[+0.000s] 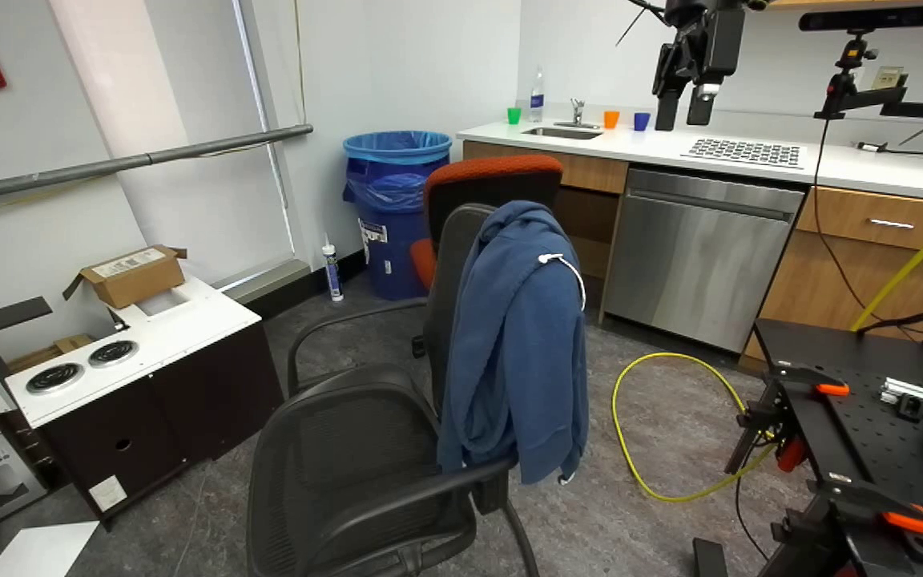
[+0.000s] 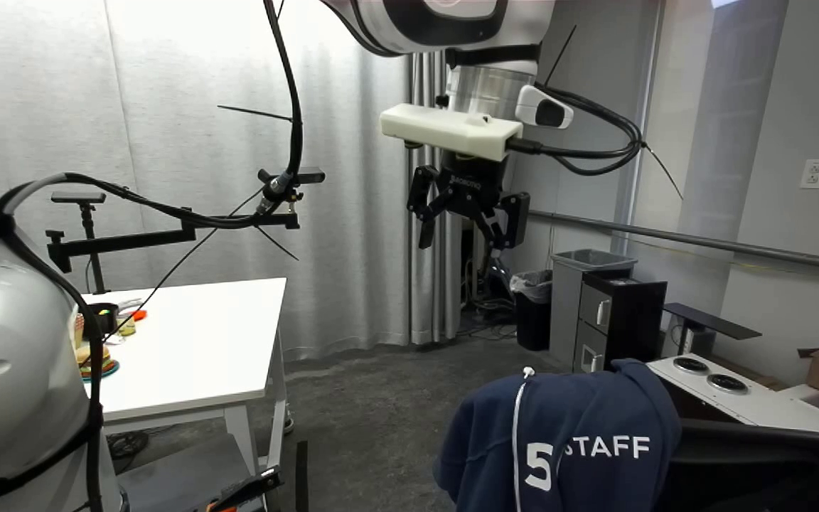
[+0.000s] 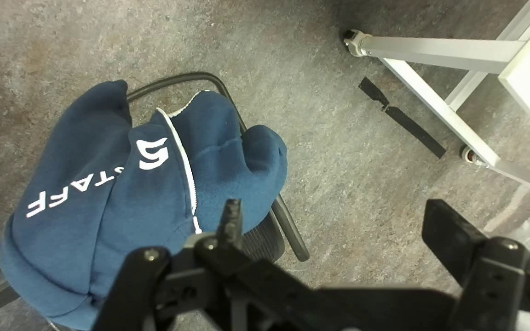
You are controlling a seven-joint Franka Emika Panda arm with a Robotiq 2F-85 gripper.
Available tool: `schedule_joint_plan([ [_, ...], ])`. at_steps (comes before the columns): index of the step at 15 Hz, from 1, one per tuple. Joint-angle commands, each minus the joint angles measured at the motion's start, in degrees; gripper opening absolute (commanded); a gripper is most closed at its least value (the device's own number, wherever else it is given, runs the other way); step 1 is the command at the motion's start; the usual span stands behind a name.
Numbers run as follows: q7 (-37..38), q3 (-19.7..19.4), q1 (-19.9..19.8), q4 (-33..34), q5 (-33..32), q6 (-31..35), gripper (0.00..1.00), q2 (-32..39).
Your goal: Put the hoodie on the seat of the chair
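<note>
Arm: enters from the top edge in an exterior view, wrist turned downward, black cables bowing out toward the right.
Gripper: hangs at upper right in an exterior view, fingers spread apart and pointing down; the wrist view shows grey floor between them.
Hoodie: blue, draped over the back of the black chair at mid-frame, well apart from the fingers.
Seat: below and left of centre, the near armrest crossing in front.
Hidden: the hoodie covers most of the chair back, and the bottom edge cuts off the chair in both exterior views; a fold swallows part of the S in "STAFF".
Hard to make out: a ribbed dark piece beside a finger in the wrist view, at the hoodie's edge.
Left edge: in an exterior view, a pale rounded body overlaps one end of the white bench, where toy food sits.
Behind the chair: an orange-backed chair, touching or not I cannot tell, then a blue bin.
Floor at right: a yellow hose loops between the hoodie and the black bench.
</note>
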Motion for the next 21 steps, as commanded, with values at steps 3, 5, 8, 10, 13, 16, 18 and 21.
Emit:
schedule_joint_plan([
  [3,0.56,1.60,-2.58,1.18,0.15,2.50,1.00,1.65],
  [5,0.57,1.79,-3.10,1.99,-1.02,5.03,1.00,3.01],
  [8,0.76,2.33,-3.66,4.39,-3.98,7.56,1.00,6.68],
  [10,1.14,2.98,-3.93,6.49,-6.77,8.25,1.00,9.42],
  [13,1.51,4.29,-4.18,10.30,-11.29,8.46,1.00,13.93],
  [16,0.79,5.51,-4.32,15.13,-14.97,8.55,1.00,18.55],
  [18,0.05,6.00,-4.67,18.73,-16.37,8.79,1.00,21.46],
  [21,-0.22,6.72,-5.34,24.04,-17.90,8.97,1.00,25.53],
])
